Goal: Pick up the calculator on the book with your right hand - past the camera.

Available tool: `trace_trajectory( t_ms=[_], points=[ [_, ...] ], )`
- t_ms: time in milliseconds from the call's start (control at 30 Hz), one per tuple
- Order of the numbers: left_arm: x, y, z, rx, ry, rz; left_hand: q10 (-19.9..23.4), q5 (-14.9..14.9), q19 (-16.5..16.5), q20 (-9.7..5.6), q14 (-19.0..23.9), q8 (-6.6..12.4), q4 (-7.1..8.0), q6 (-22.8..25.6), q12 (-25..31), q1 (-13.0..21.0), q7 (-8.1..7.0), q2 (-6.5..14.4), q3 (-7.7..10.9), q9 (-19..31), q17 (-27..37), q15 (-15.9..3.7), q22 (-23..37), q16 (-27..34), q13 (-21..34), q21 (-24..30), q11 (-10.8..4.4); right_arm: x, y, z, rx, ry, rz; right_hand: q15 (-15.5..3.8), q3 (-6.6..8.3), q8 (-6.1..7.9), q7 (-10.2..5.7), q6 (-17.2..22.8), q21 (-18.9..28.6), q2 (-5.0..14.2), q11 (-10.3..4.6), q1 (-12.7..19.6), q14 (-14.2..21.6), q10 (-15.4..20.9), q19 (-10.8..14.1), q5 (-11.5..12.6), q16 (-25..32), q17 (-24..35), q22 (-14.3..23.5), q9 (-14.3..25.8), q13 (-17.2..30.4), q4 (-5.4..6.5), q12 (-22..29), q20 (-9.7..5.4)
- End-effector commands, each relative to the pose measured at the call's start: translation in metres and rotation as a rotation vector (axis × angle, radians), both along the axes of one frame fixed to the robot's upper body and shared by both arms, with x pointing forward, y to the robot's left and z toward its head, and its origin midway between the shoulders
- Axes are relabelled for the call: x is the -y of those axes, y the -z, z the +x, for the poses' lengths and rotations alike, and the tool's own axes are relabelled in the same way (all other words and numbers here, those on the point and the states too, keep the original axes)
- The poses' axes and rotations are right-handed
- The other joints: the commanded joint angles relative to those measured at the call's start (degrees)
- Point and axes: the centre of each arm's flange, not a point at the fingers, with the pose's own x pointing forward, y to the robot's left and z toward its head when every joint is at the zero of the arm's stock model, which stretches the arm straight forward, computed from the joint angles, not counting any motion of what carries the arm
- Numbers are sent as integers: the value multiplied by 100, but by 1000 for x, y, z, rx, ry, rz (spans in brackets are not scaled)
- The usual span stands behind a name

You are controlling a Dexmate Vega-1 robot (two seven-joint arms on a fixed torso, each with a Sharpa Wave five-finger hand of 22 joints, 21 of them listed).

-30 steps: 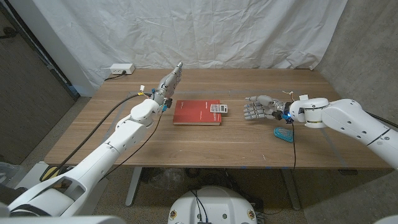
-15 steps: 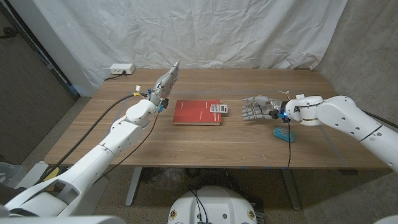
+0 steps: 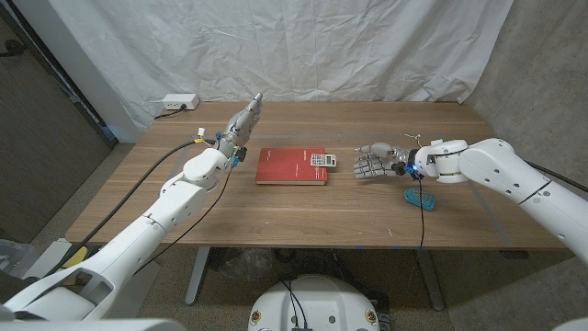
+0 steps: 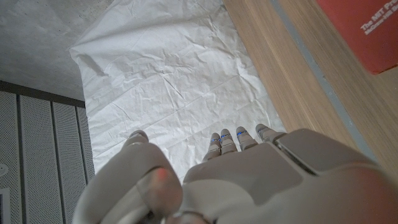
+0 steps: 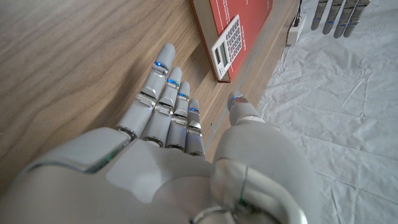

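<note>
Where the wooden table (image 3: 303,211) holds one red book (image 3: 291,165), a single calculator (image 3: 320,160) lies on the book's right end. The right hand (image 3: 373,163) hovers near it, apart, fingers extended and empty. The left hand (image 3: 246,120) is raised beyond the book's left side, fingers straight, holding nothing.

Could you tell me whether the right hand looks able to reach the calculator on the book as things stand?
Probably yes: the right hand is open, fingers pointing at the calculator on the red book, with only bare table between them.
</note>
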Motion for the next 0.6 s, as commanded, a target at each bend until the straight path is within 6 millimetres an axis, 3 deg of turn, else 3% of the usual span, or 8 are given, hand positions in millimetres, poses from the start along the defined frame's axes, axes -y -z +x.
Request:
trace_trajectory(
  t_ms=[33,600],
  points=[
    [-4,5,-4,-9,-14,-2,0,31,-52,-166,4,1,9,28,-14,87,1,5,-40,32,14,9,26,-18,29,-5,-35,-11,-3,8,-7,-23,-6,-37,46,-27,-33,-34,44,7,-27,74,34,-30,59,23,46,46,27,11,22,8,-13,-11],
    [-7,8,-9,-6,-20,-9,1,29,-87,-148,4,-3,11,27,-14,93,-8,18,-59,32,15,8,28,-17,29,-15,-24,-18,-4,20,-31,-44,-9,-89,-17,-47,-18,-120,53,-127,-70,89,71,-5,68,-35,50,86,33,8,21,40,-20,-45]
  ],
)
